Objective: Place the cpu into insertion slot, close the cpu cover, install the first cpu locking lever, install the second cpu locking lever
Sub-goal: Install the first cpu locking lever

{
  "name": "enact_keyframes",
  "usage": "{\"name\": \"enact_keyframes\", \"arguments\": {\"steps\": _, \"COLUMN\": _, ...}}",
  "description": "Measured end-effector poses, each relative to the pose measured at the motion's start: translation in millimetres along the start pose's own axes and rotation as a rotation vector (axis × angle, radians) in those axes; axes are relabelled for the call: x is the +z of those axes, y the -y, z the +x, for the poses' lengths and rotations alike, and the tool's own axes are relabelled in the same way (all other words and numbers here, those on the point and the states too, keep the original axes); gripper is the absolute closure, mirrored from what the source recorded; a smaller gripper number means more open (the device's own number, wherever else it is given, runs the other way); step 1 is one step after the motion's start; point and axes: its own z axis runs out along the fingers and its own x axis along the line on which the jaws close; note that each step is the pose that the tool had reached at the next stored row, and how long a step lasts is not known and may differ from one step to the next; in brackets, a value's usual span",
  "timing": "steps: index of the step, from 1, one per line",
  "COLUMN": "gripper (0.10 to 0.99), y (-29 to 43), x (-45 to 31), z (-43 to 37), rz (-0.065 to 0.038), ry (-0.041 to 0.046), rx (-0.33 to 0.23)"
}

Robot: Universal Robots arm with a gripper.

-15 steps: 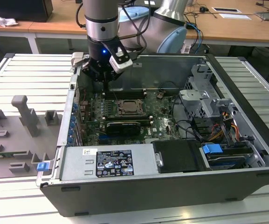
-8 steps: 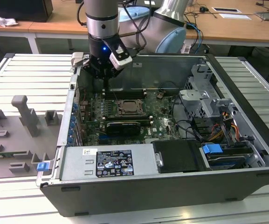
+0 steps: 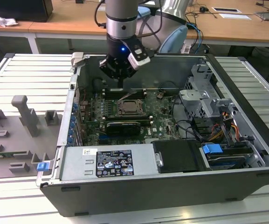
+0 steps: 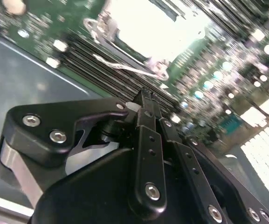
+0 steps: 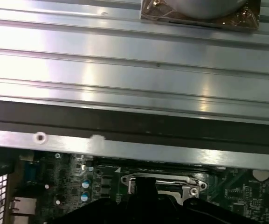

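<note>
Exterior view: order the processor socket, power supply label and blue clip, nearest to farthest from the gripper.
1. Processor socket, on the motherboard beside the gripper.
2. Power supply label, at the case's near side.
3. Blue clip, outside the case, exterior view's left.

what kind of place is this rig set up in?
Likely a robotics lab or test workshop: an open computer case sits on a slotted aluminium table, a robot arm over it, wooden desks behind.

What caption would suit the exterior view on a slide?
Gripper hangs above the insertion slot inside an open computer case.
</note>
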Motion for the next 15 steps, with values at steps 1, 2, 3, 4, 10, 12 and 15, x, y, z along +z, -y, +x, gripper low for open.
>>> {"name": "enact_keyframes", "arguments": {"steps": 1, "gripper": 0.98, "y": 0.6, "x": 0.9, "z": -7.6, "rz": 0.0, "ry": 0.0, "rx": 0.0}}
{"name": "enact_keyframes", "arguments": {"steps": 2, "gripper": 0.98, "y": 1.2, "x": 1.7, "z": -14.5, "rz": 0.0, "ry": 0.0001, "rx": 0.0}}
{"name": "enact_keyframes", "arguments": {"steps": 3, "gripper": 0.98, "y": 1.5, "x": 2.2, "z": -16.3, "rz": -0.003, "ry": 0.0003, "rx": 0.001}}
{"name": "enact_keyframes", "arguments": {"steps": 4, "gripper": 0.98, "y": 1.5, "x": 2.6, "z": -16.8, "rz": -0.011, "ry": 0.0009, "rx": 0.001}}
{"name": "enact_keyframes", "arguments": {"steps": 10, "gripper": 0.98, "y": 2.0, "x": 11.9, "z": -18.6, "rz": -0.027, "ry": 0.0026, "rx": 0.005}}
{"name": "enact_keyframes", "arguments": {"steps": 12, "gripper": 0.98, "y": 2.3, "x": 15.8, "z": -19.7, "rz": -0.027, "ry": 0.0029, "rx": 0.01}}
{"name": "enact_keyframes", "arguments": {"steps": 15, "gripper": 0.98, "y": 2.7, "x": 21.8, "z": -21.0, "rz": -0.027, "ry": 0.003, "rx": 0.011}}
